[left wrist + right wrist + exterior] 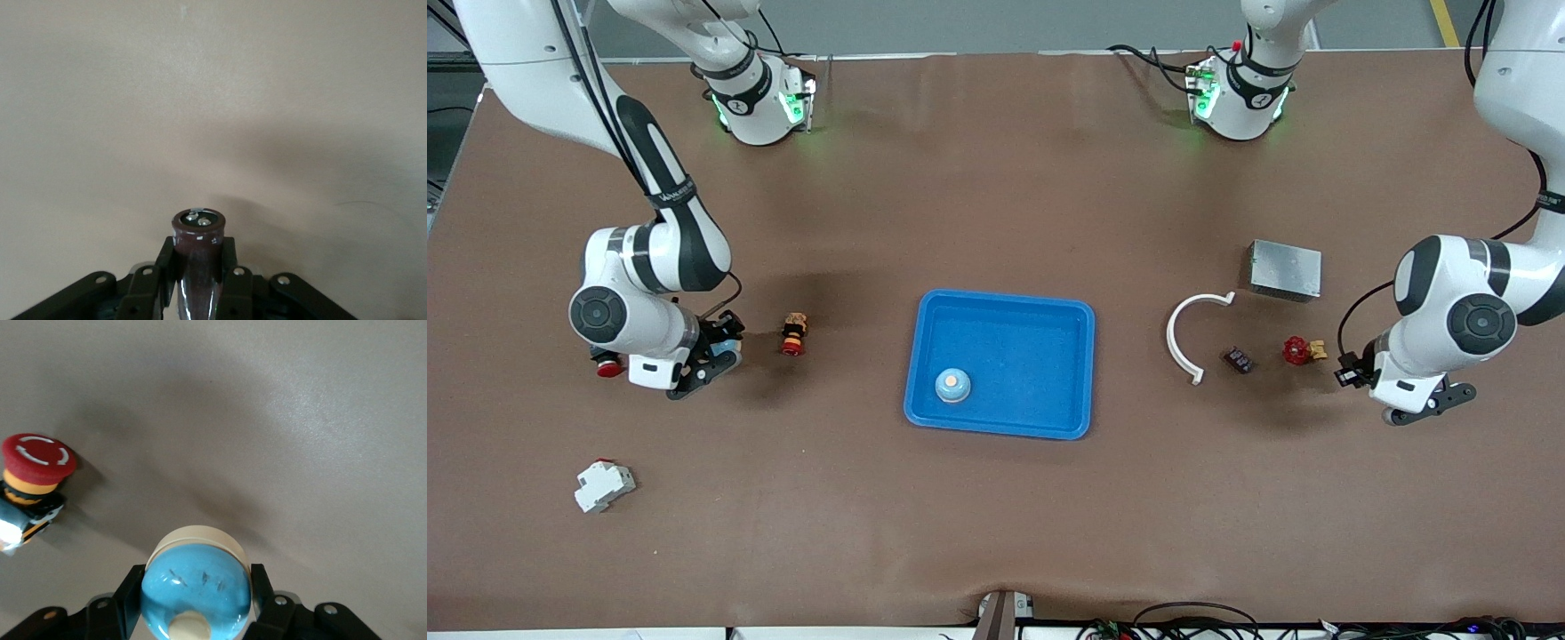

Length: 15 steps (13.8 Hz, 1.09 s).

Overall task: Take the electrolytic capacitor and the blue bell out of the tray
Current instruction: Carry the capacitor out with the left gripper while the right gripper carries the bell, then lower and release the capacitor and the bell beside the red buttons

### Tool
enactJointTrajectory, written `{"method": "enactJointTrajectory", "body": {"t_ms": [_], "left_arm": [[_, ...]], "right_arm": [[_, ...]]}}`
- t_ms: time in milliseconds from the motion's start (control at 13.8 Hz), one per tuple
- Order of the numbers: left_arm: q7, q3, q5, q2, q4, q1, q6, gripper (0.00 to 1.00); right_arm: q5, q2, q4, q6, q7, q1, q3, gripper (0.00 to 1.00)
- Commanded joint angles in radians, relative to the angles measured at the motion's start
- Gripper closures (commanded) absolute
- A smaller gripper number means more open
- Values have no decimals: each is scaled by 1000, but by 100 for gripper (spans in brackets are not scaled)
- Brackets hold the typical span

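**Front view.** Blue tray (1001, 307) at mid-table, holding one small blue domed bell with a pale top (952, 386) in the corner nearer the camera, toward the right arm's end. Right gripper (719, 354) low over bare table toward the right arm's end, well apart from the tray, with a pale blue object showing between the fingers. Beside it, a red push-button (609, 366) and a small red-and-yellow part (793, 333); nearer the camera, a white breaker (603, 484). Left gripper (1439, 402) low over bare table toward the left arm's end, likewise clear of the tray. Near it, a red valve handle (1297, 350), a dark chip (1238, 359), a white curved strip (1193, 333) and a grey metal box (1285, 269).

**Left wrist view.** Left gripper (199, 263) pinching the electrolytic capacitor (198, 250), a dark maroon cylinder, terminal end pointing away from the wrist, over plain table.

**Right wrist view.** Right gripper (197, 587) clamped on a blue bell (195, 587) with cream base and button; red push-button (37, 461) close by on the table.

**Step in hand.** Judged as set-down: both pieces out of the tray but not yet released.

**Next move.** Calls for lowering each piece to the table, spreading the fingers and withdrawing upward; for the right arm, keeping clear of the push-button. Possibly a return for the domed bell in the tray.
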Motion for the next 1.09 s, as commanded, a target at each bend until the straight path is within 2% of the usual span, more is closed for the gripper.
{"method": "enactJointTrajectory", "body": {"t_ms": [0, 217, 362, 434, 579, 651, 724, 796, 941, 1013], "left_arm": [[32, -13, 47, 40, -3, 21, 48, 100], [33, -7, 154, 80, -6, 62, 104, 100], [38, -7, 165, 88, -3, 64, 107, 100], [20, -9, 163, 88, -1, 64, 107, 81], [26, -9, 163, 83, 2, 64, 107, 0], [24, -13, 162, 75, 4, 64, 107, 0], [26, -18, 157, 71, 11, 61, 105, 0], [21, -29, 148, 68, 19, 61, 105, 0], [21, -50, 143, 51, 37, 62, 99, 0], [20, -71, 143, 48, 46, 62, 95, 0]], "right_arm": [[-15, 21, 9, 16, -10, -31, 16, 85], [-15, 43, 10, 18, -10, -43, 16, 85], [-15, 49, 13, 19, -10, -45, 16, 79], [-15, 50, 13, 25, -10, -45, 16, 78], [-15, 63, 15, 39, -10, -46, 14, 71], [-15, 63, 15, 38, -10, -46, 16, 67], [-15, 63, 15, 38, -10, -48, 16, 55], [-15, 63, 15, 38, -10, -48, 16, 48], [-15, 61, 15, 36, -10, -51, 16, 11], [-13, 60, 15, 30, -10, -49, 16, 0]]}}
